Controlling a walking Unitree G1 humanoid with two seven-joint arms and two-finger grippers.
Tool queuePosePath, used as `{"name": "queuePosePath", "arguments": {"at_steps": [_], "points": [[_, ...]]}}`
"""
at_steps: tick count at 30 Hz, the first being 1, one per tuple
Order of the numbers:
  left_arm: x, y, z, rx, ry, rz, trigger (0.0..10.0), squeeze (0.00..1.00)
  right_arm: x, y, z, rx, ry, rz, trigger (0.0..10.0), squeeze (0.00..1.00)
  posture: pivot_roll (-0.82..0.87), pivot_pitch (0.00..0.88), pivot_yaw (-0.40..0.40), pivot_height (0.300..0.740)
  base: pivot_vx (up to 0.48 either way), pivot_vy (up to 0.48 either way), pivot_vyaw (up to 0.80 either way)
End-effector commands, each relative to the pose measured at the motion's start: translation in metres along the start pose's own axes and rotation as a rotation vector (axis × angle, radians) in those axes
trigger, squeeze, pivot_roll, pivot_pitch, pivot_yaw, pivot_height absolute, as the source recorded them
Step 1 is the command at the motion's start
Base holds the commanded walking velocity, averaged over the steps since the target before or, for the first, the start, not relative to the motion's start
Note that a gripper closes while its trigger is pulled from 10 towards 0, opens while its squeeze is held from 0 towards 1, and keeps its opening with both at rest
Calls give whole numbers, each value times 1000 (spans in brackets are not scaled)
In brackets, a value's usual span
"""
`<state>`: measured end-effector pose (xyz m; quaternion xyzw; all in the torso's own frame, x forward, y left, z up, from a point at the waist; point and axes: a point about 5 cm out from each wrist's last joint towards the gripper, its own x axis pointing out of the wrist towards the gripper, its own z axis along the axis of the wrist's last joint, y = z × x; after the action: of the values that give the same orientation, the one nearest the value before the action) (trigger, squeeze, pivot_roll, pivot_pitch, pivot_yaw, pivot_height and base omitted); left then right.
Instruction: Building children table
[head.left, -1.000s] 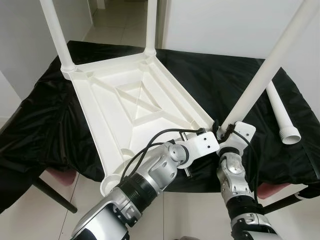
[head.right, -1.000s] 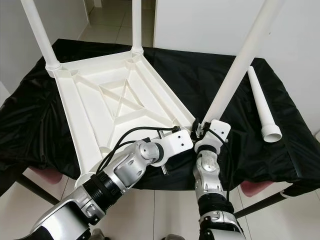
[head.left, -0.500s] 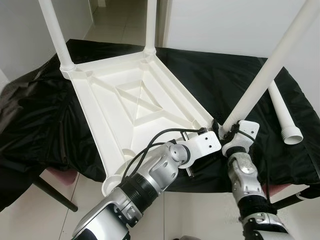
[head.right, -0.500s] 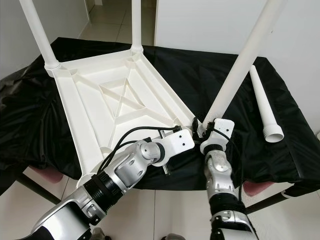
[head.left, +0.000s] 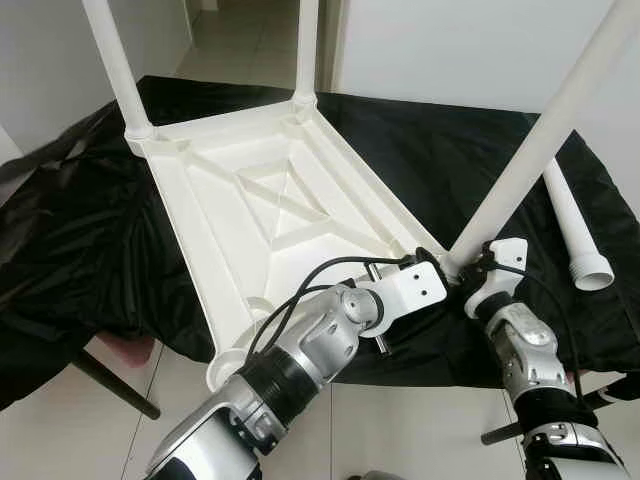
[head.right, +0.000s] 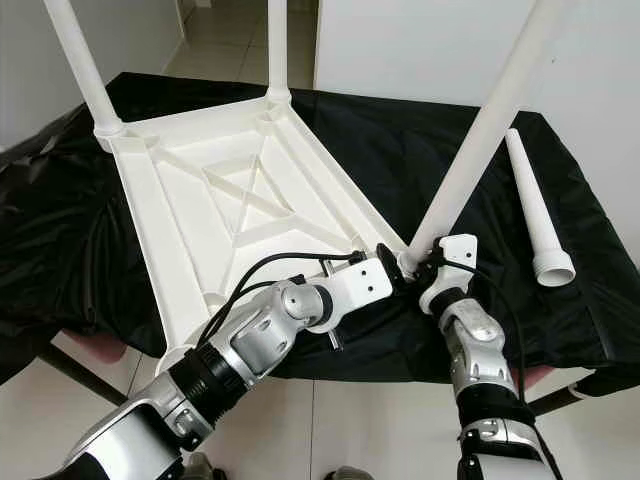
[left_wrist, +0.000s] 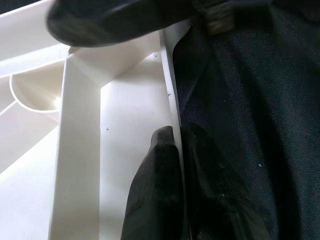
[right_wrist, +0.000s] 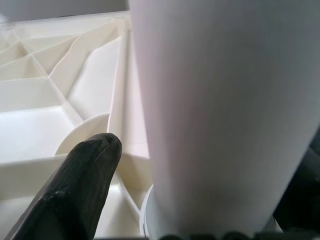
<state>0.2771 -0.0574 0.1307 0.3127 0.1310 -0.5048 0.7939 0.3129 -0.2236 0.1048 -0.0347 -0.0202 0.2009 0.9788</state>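
A white plastic children's table top (head.left: 270, 210) lies upside down on a black cloth (head.left: 80, 250) spread over a low surface, its ribbed underside facing up. At its far left corner a white plastic tube leg (head.left: 112, 60) stands upright in its socket, and a second white leg (head.left: 306, 50) stands in the far corner beside it. The near left corner socket (head.left: 228, 368) is a bare round cup at the cloth's edge. The left gripper (left_wrist: 176, 165) reaches across to the table top's near right rim: in the left wrist view its two black fingers (left_wrist: 157, 185) are nearly closed, one on the inner side of the thin white rim wall and one on the outer side over the cloth, pinching that wall between them. Just to its right, the right gripper (head.right: 425, 268) sits at the near right corner, at the foot of a long white tilted leg (head.left: 535, 160) that leans up and away to the right. In the right wrist view one black finger (right_wrist: 82, 185) lies beside the leg's base, just above the socket; the other finger is hidden by the leg, so I cannot tell how far the fingers are spread or whether they clamp it. Farther right, a loose white flared-end leg (head.left: 575, 235) lies flat on the cloth, well apart from the table top.
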Motion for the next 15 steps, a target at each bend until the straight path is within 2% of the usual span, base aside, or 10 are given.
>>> {"name": "queuePosePath", "arguments": {"at_steps": [1,2,3,5,6,9,13,15], "points": [[4,-10,0,36,17,-47,10000,0,6,18,-9,18,35,107,10000,0,13,18,-5,740,0,0,0],[4,-10,0,36,17,-47,10000,0,6,18,-9,18,35,107,10000,0,13,18,-5,740,0,0,0],[4,-9,0,36,17,-45,10000,0,-1,15,-13,-13,72,175,10000,0,18,20,-3,740,0,0,0],[4,-9,0,36,17,-45,10000,0,-1,15,-13,-13,72,175,10000,0,18,20,-3,740,0,0,0],[3,-8,-1,34,18,-43,10000,0,-8,12,-17,-32,109,235,10000,0,21,22,-2,740,0,0,0],[3,-8,-1,33,20,-42,10000,0,-17,9,-23,-32,154,283,10000,0,24,26,3,740,0,0,0],[2,-9,-2,29,23,-44,10000,0,-35,4,-39,35,242,340,10000,0,25,31,4,740,0,0,0],[2,-9,-2,29,23,-44,10000,0,-35,4,-39,35,242,340,10000,0,25,31,4,740,0,0,0]]}}
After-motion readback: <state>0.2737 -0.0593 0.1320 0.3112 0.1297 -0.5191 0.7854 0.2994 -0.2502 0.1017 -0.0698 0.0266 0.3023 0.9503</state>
